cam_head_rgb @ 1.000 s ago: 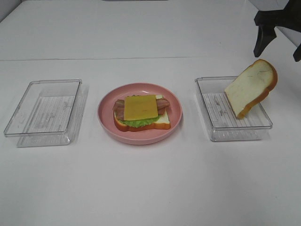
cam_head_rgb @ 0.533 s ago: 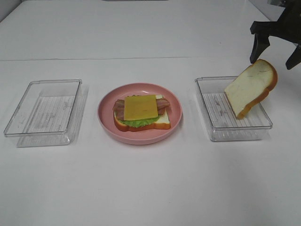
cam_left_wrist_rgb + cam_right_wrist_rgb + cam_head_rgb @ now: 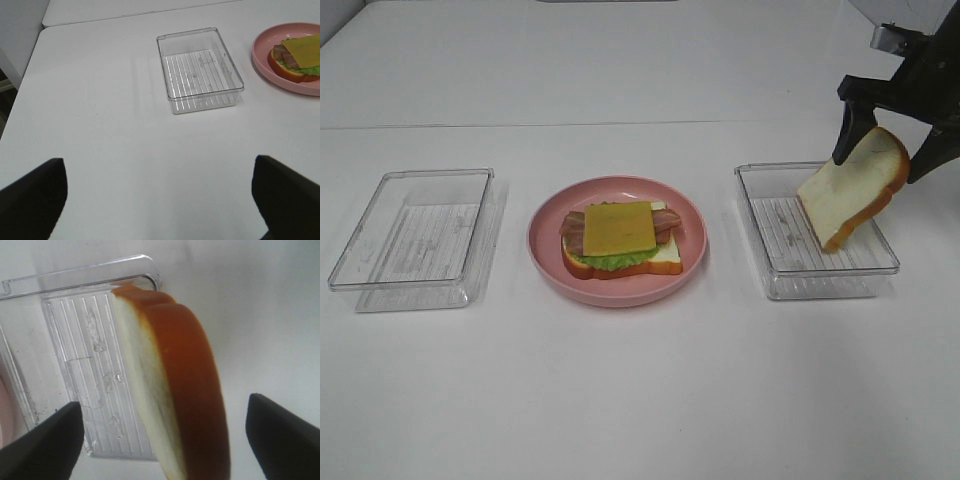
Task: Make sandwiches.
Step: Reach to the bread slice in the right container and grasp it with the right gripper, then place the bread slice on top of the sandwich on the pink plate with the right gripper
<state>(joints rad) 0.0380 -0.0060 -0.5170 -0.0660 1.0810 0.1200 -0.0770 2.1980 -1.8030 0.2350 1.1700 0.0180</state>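
Bread slice [image 3: 853,187] leans tilted in tray [image 3: 790,262], crust upward, between spread right gripper [image 3: 885,162].

Clear ribbed plastic trays [image 3: 817,231], glossy pink plate [image 3: 617,285], matt white table [image 3: 640,390]

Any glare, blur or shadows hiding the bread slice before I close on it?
Exterior high: even light, soft shadows, bread slice sharp. Right wrist: slice slightly soft but readable; both fingers are dark blurs at the frame edge. No glare worth noting.
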